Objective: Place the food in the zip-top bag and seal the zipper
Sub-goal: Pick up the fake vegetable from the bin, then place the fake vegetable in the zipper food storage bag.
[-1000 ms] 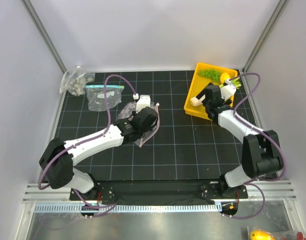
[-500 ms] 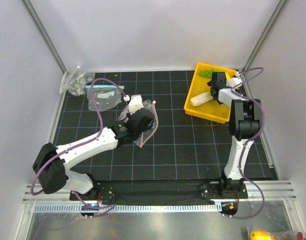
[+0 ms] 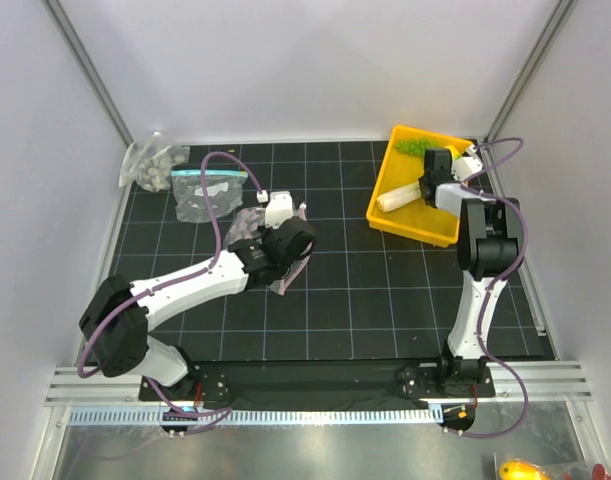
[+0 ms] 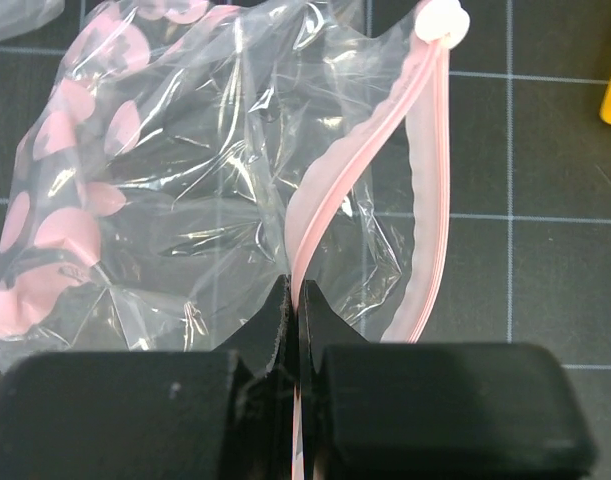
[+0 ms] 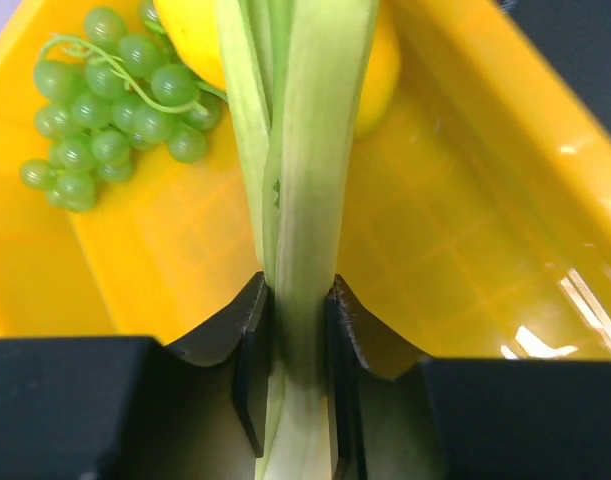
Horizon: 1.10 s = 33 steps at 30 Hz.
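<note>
Our right gripper is clamped partway along the long, stiff white-and-green leek in the yellow plastic tray, a balanced hold we judge, while our left gripper pinches the pink zipper strip of the limp, slippery clear dotted bag.

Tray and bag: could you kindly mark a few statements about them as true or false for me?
1. The left gripper pinches the bag's zipper. True.
2. The grapes are in the bag. False: they lie in the tray.
3. The right gripper is shut on the leek. True.
4. The lemon lies outside the tray. False: it is in the tray, beside the leek.
5. The zipper is sealed. False: its two strips stand apart.
</note>
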### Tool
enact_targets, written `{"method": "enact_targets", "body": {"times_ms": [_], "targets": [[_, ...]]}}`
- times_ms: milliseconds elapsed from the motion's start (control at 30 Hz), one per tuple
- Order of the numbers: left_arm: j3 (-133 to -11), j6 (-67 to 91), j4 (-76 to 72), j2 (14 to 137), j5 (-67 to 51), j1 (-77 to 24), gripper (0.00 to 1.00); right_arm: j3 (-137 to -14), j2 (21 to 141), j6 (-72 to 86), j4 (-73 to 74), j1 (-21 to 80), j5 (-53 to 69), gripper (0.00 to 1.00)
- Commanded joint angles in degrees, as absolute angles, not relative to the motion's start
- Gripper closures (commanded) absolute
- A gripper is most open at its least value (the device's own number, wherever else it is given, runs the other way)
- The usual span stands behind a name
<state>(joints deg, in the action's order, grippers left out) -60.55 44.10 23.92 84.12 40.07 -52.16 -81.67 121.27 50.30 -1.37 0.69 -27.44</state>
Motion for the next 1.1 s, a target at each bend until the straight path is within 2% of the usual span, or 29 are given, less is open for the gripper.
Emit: {"method": "enact_targets", "body": {"times_ms": [0,267,567,800,900,1067], "targets": [[-64.3,39.8,22.5,84.5,40.1,-52.4,1.0,-76.0,112.7,46.6,-10.3,1.1,-27.9,0.78],[-65.1,33.8,21.7,83.8,34.9,-52.5,1.0,-61.3,92.9,40.7,-17.0,3.1,-30.7,0.87],[-65.5,32.1,21.3,84.5,31.1,-52.4,1.0,-50.1,75.3,36.0,-19.2,15.6,-40.7,0.89],[-65.7,33.0,21.9,84.5,28.2,-52.4,1.0,-38.8,61.5,40.9,-16.6,22.1,-38.4,0.89],[-66.3,33.3,22.2,85.5,26.3,-52.4,1.0,-32.7,55.1,43.4,-16.4,25.0,-36.8,0.93],[-68.6,33.4,24.4,88.3,23.0,-52.4,1.0,-30.2,48.8,40.1,-19.9,29.7,-35.4,0.95]]}}
